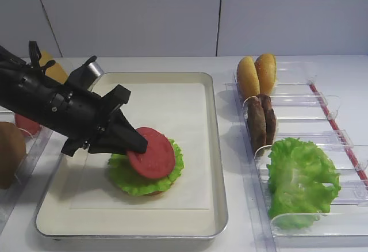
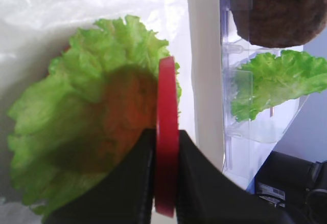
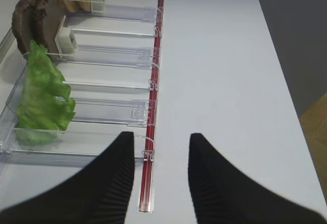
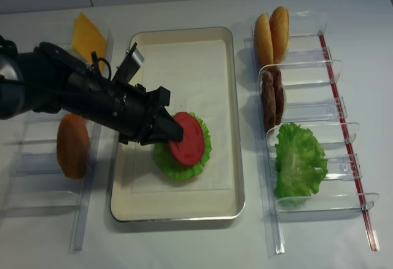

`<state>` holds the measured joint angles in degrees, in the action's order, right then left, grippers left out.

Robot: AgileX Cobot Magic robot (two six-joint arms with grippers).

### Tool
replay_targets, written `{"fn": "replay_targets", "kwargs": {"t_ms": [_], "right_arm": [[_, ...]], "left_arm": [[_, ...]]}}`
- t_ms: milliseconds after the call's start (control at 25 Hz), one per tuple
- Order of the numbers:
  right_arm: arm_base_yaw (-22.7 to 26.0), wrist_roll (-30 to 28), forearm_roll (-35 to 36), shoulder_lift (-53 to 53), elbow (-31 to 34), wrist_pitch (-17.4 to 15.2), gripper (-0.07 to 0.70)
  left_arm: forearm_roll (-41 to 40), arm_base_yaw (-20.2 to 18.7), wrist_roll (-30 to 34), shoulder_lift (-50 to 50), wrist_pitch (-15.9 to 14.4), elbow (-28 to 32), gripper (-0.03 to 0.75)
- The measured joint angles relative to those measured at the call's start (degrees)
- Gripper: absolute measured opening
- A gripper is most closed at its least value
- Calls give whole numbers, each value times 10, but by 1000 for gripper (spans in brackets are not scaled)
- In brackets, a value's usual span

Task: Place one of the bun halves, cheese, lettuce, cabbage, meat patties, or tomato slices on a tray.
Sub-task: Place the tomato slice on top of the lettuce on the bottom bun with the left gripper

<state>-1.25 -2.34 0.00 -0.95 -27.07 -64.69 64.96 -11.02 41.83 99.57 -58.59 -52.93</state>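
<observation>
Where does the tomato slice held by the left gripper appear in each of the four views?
Exterior high: tomato slice left of centre, above the flat lettuce on the tray.
Right wrist: not in it.
Left wrist: centre, seen edge-on between the left gripper fingers.
Realsense: centre, over the same lettuce.
Shared landmark: the ruffled lettuce bunch in its clear bin, visible in all four views.

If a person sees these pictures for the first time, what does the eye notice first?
First comes the left pincer, a black arm reaching over the tray and shut on a red tomato slice, held tilted above the round lettuce piece. Next, on the right, the clear bins hold bun halves, meat patties and a ruffled lettuce bunch.
</observation>
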Motion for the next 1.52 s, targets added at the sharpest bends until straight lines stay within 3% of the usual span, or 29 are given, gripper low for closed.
{"fn": "replay_targets", "kwargs": {"t_ms": [280, 720, 1000, 1320, 1520], "right_arm": [[0, 0, 0, 0, 0, 0, 298], [0, 0, 0, 0, 0, 0, 298], [0, 0, 0, 0, 0, 0, 290], [0, 0, 0, 0, 0, 0, 279], [0, 0, 0, 0, 0, 0, 278]], "left_arm": [[-2, 0, -8, 0, 5, 0, 64], [-15, 0, -38, 1, 17, 0, 323], [-58, 0, -85, 0, 17, -15, 341], [-146, 0, -169, -2, -12, -57, 342], [-164, 0, -185, -2, -19, -61, 342]]}}
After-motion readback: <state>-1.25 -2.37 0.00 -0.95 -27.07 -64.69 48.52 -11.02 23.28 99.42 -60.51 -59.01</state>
